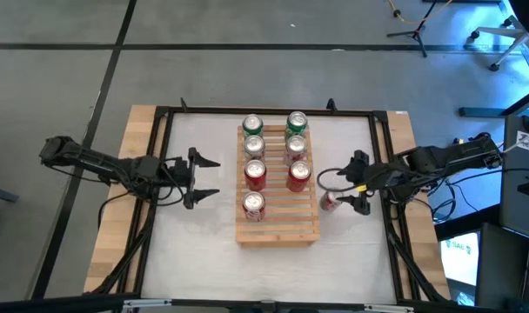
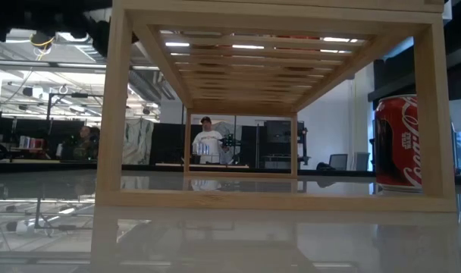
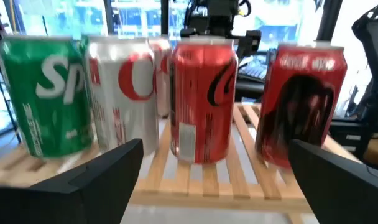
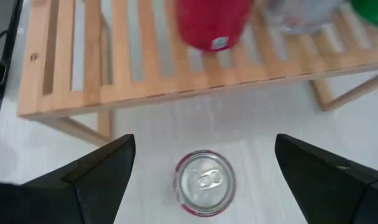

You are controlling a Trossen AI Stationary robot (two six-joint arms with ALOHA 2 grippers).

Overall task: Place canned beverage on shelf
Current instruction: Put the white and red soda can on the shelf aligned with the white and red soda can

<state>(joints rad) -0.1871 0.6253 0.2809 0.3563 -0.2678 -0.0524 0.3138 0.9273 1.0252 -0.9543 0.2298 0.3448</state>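
Already seven cans sit on the shelf (image 1: 277,228); one can (image 1: 330,202) waits at its three o'clock, right gripper (image 1: 361,184) spread above.

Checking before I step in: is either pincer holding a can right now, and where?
Nothing is held. The right pincer stands open above the can on the table; the left pincer is open beside the shelf.

shelf (image 2: 276,199) top: cut off at the low view's upper edge; cans on it seen there only through the slats
red can (image 2: 397,144) beside shelf: partly behind the shelf's post
person (image 2: 206,142) beyond shelf: too small to tell details
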